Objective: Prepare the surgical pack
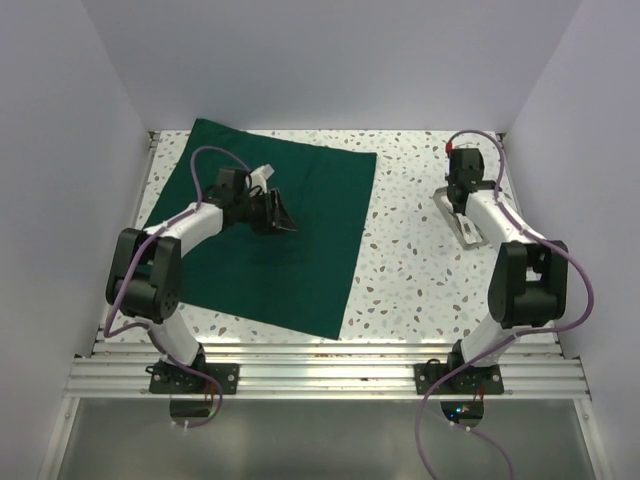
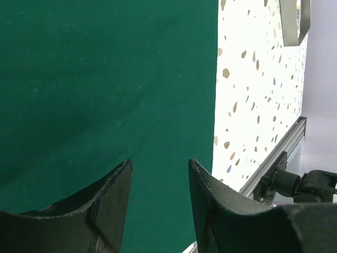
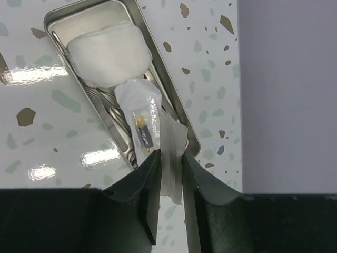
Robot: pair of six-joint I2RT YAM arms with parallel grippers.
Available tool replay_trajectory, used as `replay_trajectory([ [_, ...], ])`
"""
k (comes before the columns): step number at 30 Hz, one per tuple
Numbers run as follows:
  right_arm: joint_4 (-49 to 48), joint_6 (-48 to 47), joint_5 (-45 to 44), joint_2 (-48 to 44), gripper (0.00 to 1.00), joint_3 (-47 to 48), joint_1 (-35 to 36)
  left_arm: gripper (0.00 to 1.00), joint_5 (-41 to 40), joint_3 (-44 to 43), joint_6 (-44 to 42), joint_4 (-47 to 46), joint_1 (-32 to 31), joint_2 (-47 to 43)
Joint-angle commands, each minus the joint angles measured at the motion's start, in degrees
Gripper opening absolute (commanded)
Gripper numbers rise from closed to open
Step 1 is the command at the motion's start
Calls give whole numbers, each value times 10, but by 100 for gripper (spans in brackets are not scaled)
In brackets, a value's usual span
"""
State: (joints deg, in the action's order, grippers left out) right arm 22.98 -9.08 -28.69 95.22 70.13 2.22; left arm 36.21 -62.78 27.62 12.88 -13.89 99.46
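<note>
The dark green drape (image 1: 270,250) lies spread flat on the left half of the table and fills the left wrist view (image 2: 105,79). My left gripper (image 1: 283,220) hovers over its middle, open and empty (image 2: 159,163). My right gripper (image 1: 462,212) is over the metal tray (image 1: 470,236) at the right. In the right wrist view the gripper (image 3: 171,155) is shut on the paper edge of a clear packet (image 3: 139,113) with a small item inside. The tray (image 3: 89,15) also holds a white gauze pad (image 3: 108,58) and steel instruments (image 3: 113,124).
Speckled tabletop (image 1: 410,250) separates the drape and the tray. White walls enclose the left, back and right. An aluminium rail (image 1: 330,375) runs along the near edge. The tray's corner shows in the left wrist view (image 2: 295,23).
</note>
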Motion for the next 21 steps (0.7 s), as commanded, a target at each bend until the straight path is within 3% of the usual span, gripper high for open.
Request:
replay_trajectory([
  [1, -48, -107, 13, 20, 26, -4, -20, 51, 24, 16, -10, -32, 21, -44],
  [10, -40, -90, 71, 65, 31, -25, -43, 51, 26, 30, -9, -23, 45, -63],
  [14, -34, -72, 60, 76, 41, -21, -46, 52, 24, 30, -8, -27, 47, -60],
  [15, -31, -67, 59, 75, 49, -18, -48, 52, 25, 31, -8, -27, 47, -59],
  [18, -21, -33, 43, 76, 59, -2, -55, 52, 27, 35, -5, -33, 47, -58],
  [21, -6, 17, 16, 85, 57, 31, -70, 52, 28, 32, -4, -35, 47, -55],
])
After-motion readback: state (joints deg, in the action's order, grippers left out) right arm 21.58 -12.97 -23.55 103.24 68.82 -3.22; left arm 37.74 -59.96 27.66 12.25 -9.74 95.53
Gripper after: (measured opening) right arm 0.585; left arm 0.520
